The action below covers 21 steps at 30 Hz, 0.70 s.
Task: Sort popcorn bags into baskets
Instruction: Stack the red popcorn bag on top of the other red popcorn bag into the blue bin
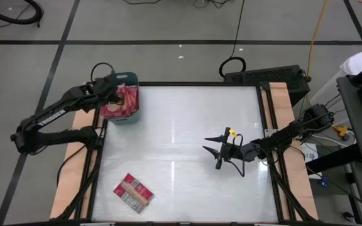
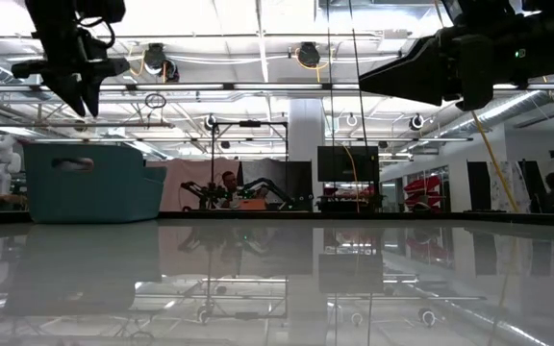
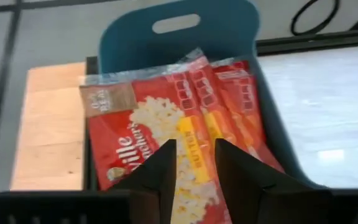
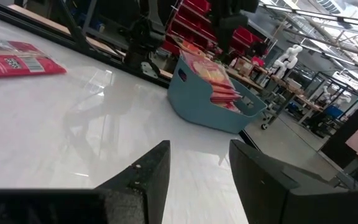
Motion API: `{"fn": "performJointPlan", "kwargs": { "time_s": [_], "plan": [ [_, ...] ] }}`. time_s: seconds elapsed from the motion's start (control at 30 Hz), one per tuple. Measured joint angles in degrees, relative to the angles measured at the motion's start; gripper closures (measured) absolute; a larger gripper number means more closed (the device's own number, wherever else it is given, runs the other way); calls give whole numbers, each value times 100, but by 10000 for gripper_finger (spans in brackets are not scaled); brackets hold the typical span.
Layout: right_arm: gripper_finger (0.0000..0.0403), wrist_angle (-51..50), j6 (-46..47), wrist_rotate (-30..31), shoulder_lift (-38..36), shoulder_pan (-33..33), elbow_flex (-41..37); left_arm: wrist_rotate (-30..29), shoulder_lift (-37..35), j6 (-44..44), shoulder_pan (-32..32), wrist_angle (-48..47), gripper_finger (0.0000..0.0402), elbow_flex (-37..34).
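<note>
The teal basket (image 1: 132, 117) stands at the table's far left corner, and several red popcorn bags (image 3: 166, 112) lean on edge inside it. My left gripper (image 3: 194, 144) hovers open just above these bags, pointing down at a slant; in the low view it (image 2: 87, 104) is clear above the basket (image 2: 94, 183). One more popcorn bag (image 1: 132, 192) lies flat near the table's front left. My right gripper (image 1: 213, 150) hangs open over the table right of the middle, with nothing between its fingers (image 4: 199, 146).
Wooden boards (image 1: 68, 182) flank the table on both sides, outside a black frame. The white tabletop (image 1: 181, 125) between the basket, the loose bag and my right gripper is bare. Cables and a black box (image 1: 266, 75) lie beyond the far edge.
</note>
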Motion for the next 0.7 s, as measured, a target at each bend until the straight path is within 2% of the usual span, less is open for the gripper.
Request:
{"fn": "performJointPlan", "kwargs": {
  "time_s": [0.23,0.47,0.7],
  "plan": [
    [243,-75,0,0,0,-2,0,-187,227,99,-4,-26,283,0],
    [243,-96,15,1,0,-2,0,-361,262,-520,0,-704,286,-145],
    [243,-87,19,0,0,-13,0,-262,416,-594,-16,277,346,-977]
  ]
}}
